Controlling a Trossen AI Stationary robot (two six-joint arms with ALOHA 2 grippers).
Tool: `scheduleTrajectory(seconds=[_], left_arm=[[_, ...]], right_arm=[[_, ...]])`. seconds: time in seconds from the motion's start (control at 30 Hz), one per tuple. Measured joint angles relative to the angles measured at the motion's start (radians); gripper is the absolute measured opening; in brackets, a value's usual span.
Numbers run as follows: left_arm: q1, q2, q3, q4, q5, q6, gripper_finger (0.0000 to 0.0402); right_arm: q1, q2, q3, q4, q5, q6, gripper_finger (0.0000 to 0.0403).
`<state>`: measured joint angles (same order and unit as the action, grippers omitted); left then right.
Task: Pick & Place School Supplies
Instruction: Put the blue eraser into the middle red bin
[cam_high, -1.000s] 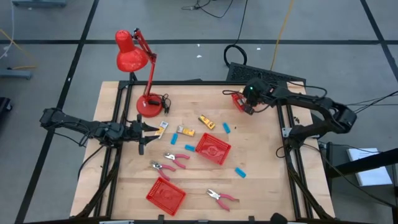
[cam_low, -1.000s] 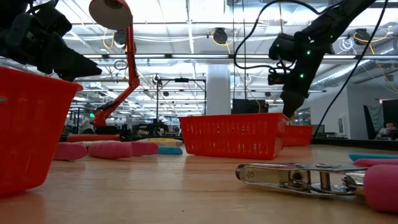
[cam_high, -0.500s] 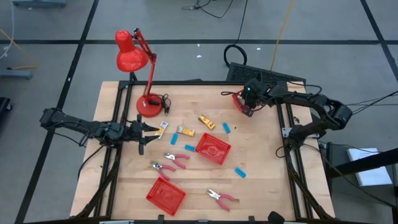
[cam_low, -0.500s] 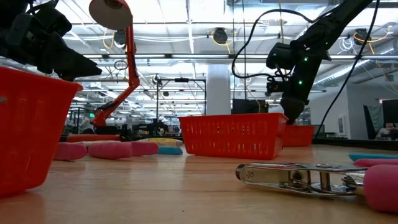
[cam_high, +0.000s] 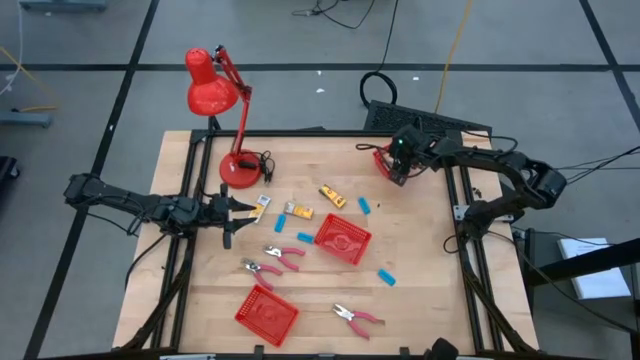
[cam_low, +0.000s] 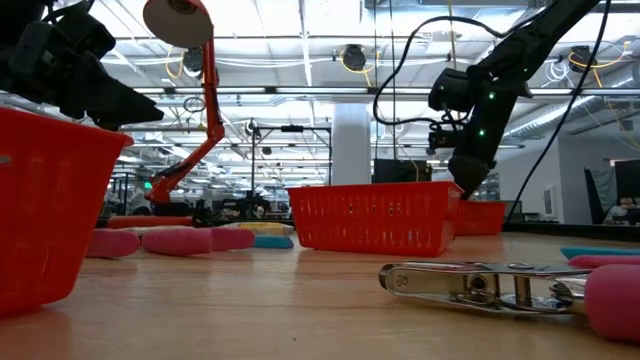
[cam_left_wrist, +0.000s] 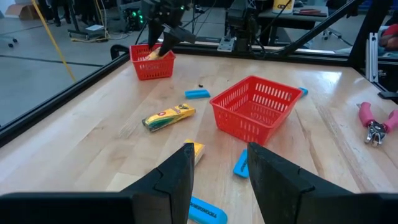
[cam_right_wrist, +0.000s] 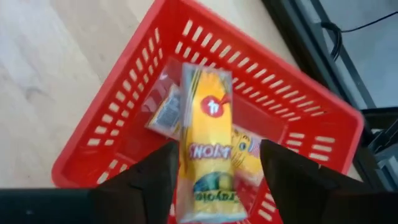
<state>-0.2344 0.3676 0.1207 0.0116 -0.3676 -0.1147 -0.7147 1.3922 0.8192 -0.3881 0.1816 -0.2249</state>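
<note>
Released from the right gripper's (cam_right_wrist: 214, 180) jaws, a yellow-orange packet (cam_right_wrist: 206, 149) drops into the red mesh basket (cam_high: 385, 163) at the tabletop's far right edge, where one more yellow packet (cam_right_wrist: 249, 155) already lies. Near the left edge the left gripper (cam_left_wrist: 217, 168) waits with its jaws spread. At mid-table another red basket (cam_high: 342, 239) sits among loose blue blocks (cam_high: 386, 277), and a third basket (cam_high: 266, 313) stands near the front edge, its contents hard to tell.

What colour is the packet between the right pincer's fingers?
Yellow-orange with a red logo: the packet at the right pincer, best in the right wrist view.
</note>
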Motion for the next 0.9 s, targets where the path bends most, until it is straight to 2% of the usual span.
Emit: scheduleTrajectory(seconds=[0.23, 0.37, 0.63, 0.8, 0.9], left_arm=[[0.000, 0.000, 0.000, 0.000, 0.000, 0.000, 0.0152], [0.000, 0.000, 0.000, 0.000, 0.000, 0.003, 0.0152], [0.000, 0.000, 0.000, 0.000, 0.000, 0.004, 0.0152], [0.000, 0.000, 0.000, 0.000, 0.000, 0.004, 0.0152], [0.000, 0.000, 0.000, 0.000, 0.000, 0.004, 0.0152]], right_arm=[[0.003, -0.040, 0.000, 0.072, 0.001, -0.021, 0.0219], [0.044, -0.076, 0.001, 0.083, -0.006, -0.022, 0.0219], [0.237, -0.090, 0.001, 0.097, -0.115, 0.078, 0.0216], [0.381, -0.076, 0.001, 0.205, -0.136, 0.152, 0.0207], [0.428, -0.042, 0.003, 0.275, -0.144, 0.211, 0.0206]])
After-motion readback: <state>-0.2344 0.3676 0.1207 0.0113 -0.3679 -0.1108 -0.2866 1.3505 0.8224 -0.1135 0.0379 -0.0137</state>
